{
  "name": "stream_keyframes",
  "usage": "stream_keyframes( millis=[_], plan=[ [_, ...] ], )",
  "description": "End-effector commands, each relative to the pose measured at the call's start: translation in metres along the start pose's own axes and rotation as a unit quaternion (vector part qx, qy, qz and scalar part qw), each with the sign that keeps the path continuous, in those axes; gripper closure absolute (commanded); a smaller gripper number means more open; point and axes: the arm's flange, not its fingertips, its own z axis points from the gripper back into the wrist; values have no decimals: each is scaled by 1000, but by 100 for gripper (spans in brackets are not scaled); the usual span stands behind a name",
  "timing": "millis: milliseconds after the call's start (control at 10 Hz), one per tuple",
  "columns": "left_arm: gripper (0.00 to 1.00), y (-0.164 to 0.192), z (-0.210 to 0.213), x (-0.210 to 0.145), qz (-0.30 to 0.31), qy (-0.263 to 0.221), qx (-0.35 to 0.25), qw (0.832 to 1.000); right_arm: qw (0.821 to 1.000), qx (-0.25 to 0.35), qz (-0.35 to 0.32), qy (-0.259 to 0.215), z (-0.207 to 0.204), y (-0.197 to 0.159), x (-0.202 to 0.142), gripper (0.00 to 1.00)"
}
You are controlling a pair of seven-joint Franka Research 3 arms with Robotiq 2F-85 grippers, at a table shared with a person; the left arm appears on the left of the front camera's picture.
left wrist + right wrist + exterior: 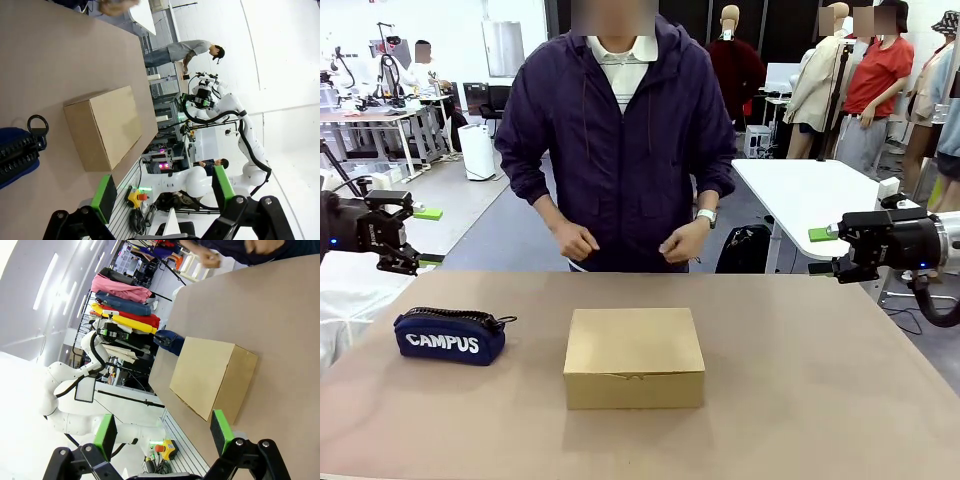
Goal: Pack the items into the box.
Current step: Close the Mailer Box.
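A plain brown cardboard box, shallow and rectangular, was seen resting at the middle of the tan table with its flap lid closed flat. To the box's left in the front view, well apart from it, a navy zip pouch printed with "CAMPUS" was lying on the tabletop, its black zip pull turned toward the box. Neither the utility knife nor the stapler could be made out anywhere on the table surface.

The left gripper was held above the table's left edge, its green-padded fingers spread wide and nothing gripped between them; the same wide, empty gap was seen in the left wrist view, with the box and part of the pouch beyond it. The right gripper was held above the right edge, likewise fully spread and empty, as confirmed in the right wrist view, where the box was seen ahead.

At the far side a person in a dark purple jacket was standing, both hands loosely curled above the table's edge.
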Motion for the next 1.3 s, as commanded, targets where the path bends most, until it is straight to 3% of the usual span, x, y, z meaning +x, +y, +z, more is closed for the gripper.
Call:
stream_keyframes(
  millis=[0,1200],
  plan=[
    [0,-1,2,2,-6,0,2,1000,1000,7,-4,-4,0,4,3,0],
    [0,-1,2,2,-6,0,2,1000,1000,7,-4,-4,0,4,3,0]
  ],
)
